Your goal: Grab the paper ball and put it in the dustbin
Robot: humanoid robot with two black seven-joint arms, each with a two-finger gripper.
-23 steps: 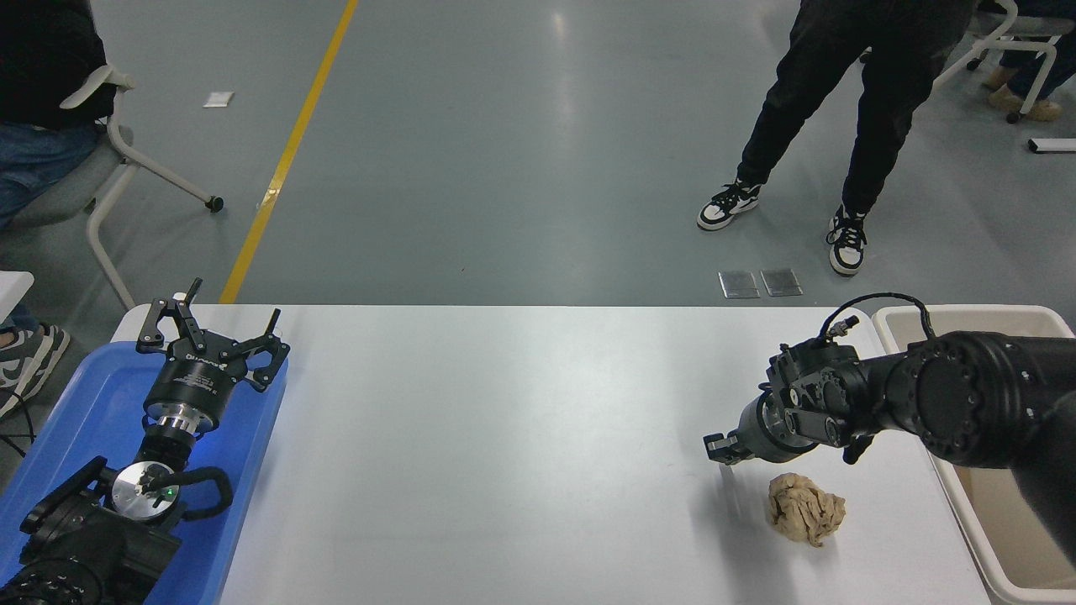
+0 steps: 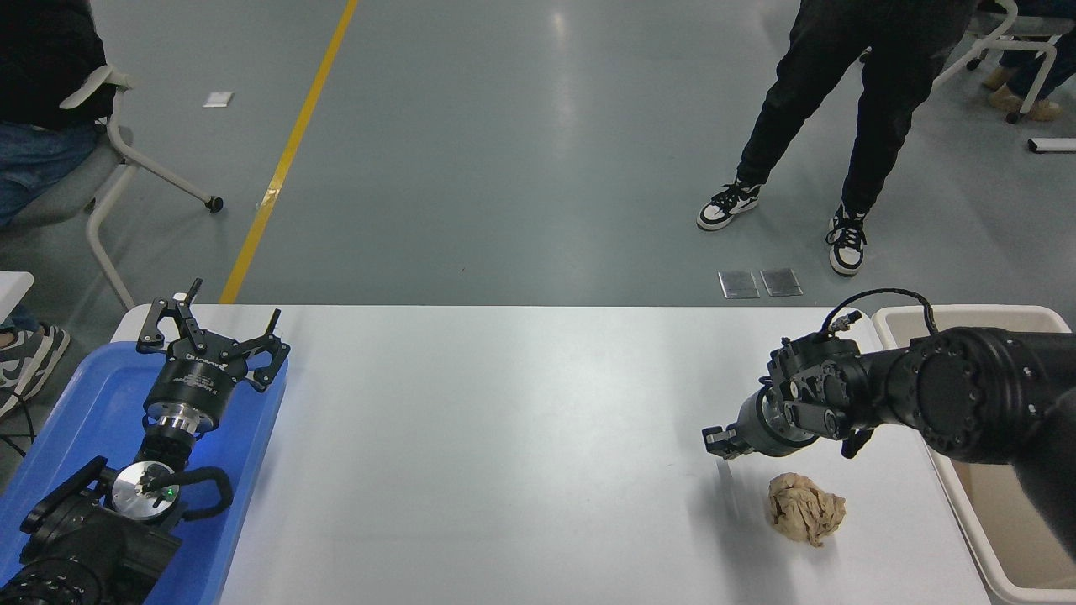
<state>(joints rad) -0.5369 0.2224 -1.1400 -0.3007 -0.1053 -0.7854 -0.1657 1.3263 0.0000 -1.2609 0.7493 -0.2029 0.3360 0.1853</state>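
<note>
The tan-brown crumpled paper ball (image 2: 805, 508) lies on the white table (image 2: 504, 437) near its front right. My right gripper (image 2: 716, 440) hangs just above the table, a little behind and to the left of the ball, pointing almost straight down, apart from the ball. Its jaws are turned so that I cannot tell how they stand. The cream-white dustbin (image 2: 1009, 312) stands at the table's right edge, partly hidden by my right arm. My left gripper (image 2: 212, 329) is parked open and empty over the blue tray at the lower left.
The shallow blue tray (image 2: 92, 403) lies at the table's left edge under my left arm. A person in black trousers (image 2: 841, 101) stands on the floor beyond the table. Another person sits on a chair (image 2: 109, 143) at the far left.
My right gripper has barely moved. The ball and the left arm have not moved.
</note>
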